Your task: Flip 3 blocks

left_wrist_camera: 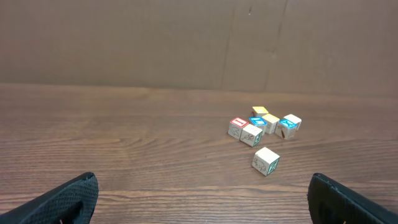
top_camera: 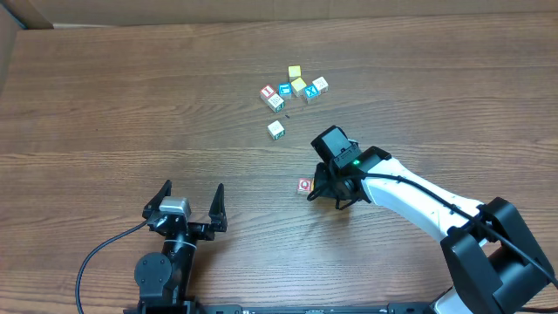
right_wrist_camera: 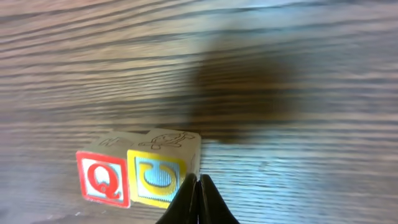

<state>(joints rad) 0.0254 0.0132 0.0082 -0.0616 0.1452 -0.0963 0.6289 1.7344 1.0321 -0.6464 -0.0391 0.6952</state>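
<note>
Progress seems early: right tool point(right_wrist_camera: 198, 193), pinched closed on nothing, presses one block point(top_camera: 304, 186); left tool point(top_camera: 190, 202) gapes empty; other blocks point(top_camera: 278, 103) clustered apart.

Wood-grain table point(top_camera: 105, 105), brown cardboard backdrop point(left_wrist_camera: 124, 43)

The table point(top_camera: 131, 105) is brown wood grain, the grain running left to right. Toward its far middle sits a tight cluster point(top_camera: 293, 88) of small cubes, touching or nearly so, with red, blue, yellow and white faces. 1 pale cube point(top_camera: 276, 130) lies alone just nearer than the cluster. Nearer again lie 2 cubes side by side, 1 showing a red Q and the other a blue C framed in yellow.
</note>
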